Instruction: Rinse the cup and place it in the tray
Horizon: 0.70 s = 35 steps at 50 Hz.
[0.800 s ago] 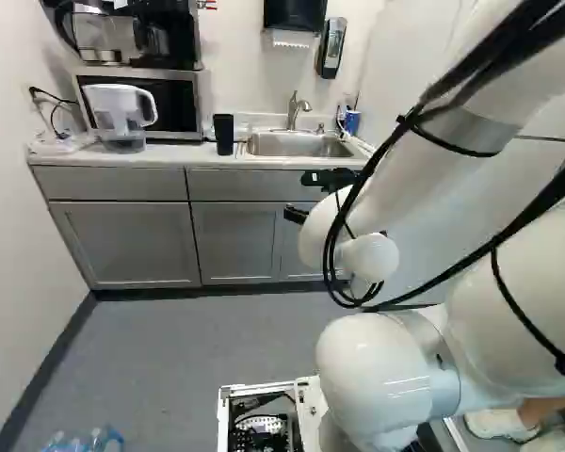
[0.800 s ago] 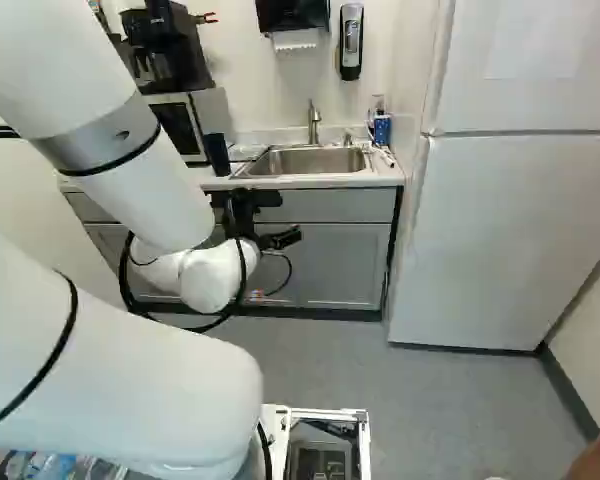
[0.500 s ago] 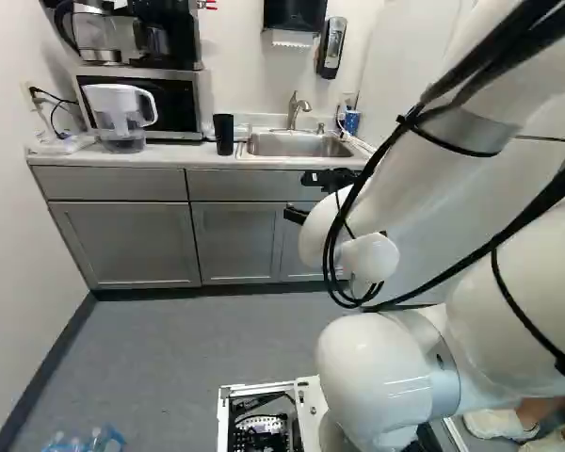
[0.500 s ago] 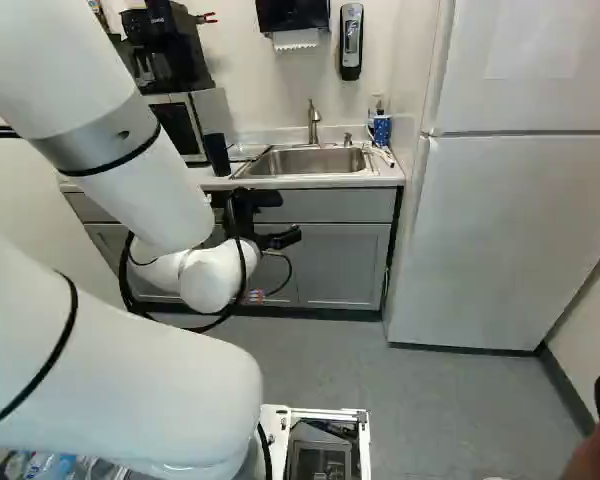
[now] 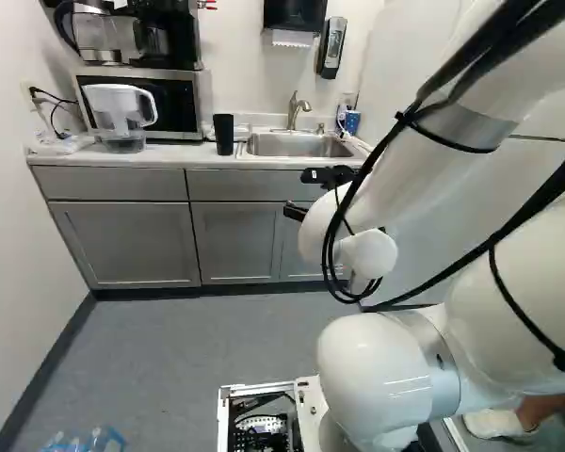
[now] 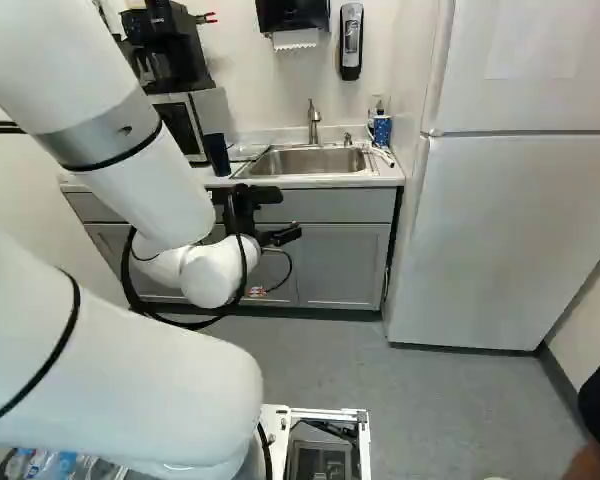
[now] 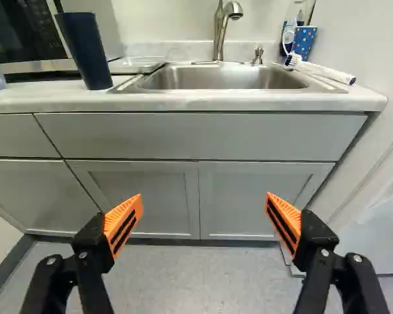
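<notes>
My gripper (image 6: 280,237) hangs in front of the sink cabinet, below the counter's edge. In the wrist view the gripper (image 7: 204,204) is wide open, its orange pads far apart and nothing between them. The tall dark cup (image 7: 85,52) stands upright on the counter, left of the sink (image 5: 297,144) in the left base view and well ahead of the gripper. A low, clear tray (image 7: 136,65) lies between the cup and the sink, against the wall side. The faucet (image 7: 221,29) rises behind the basin.
A water pitcher (image 5: 120,115) and a microwave (image 5: 165,104) stand beyond the cup. A blue dotted cup (image 7: 304,40) and a toothbrush (image 7: 321,69) are at the sink's other side. The fridge (image 6: 510,230) stands right of the counter. Bottles (image 5: 85,441) lie low beside the base.
The arm has shifted very slightly in the left base view, its gripper a touch higher. The dark cup, the tray and the base have not moved.
</notes>
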Available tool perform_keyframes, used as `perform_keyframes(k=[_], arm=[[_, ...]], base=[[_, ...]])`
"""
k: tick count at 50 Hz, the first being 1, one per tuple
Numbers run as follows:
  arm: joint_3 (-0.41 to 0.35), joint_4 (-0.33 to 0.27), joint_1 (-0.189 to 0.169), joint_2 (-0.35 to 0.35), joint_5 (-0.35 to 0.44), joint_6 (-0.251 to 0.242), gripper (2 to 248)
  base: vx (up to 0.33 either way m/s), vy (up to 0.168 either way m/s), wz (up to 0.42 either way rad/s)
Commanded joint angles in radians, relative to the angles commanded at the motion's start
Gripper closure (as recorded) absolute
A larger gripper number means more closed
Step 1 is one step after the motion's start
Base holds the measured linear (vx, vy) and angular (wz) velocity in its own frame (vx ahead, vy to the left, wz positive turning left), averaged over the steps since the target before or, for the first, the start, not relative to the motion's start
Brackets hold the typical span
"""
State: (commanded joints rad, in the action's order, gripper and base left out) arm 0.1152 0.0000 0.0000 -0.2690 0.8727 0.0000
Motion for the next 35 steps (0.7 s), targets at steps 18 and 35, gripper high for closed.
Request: perform_keyframes(k=[18, 35], arm=[[0.056, 0.0, 0.0, 0.012, 0.0, 0.0, 3], [0.106, 0.0, 0.0, 0.02, -0.003, 0.0, 3]], base=[[0.0, 0.0, 0.0], [0.0, 0.0, 0.0]])
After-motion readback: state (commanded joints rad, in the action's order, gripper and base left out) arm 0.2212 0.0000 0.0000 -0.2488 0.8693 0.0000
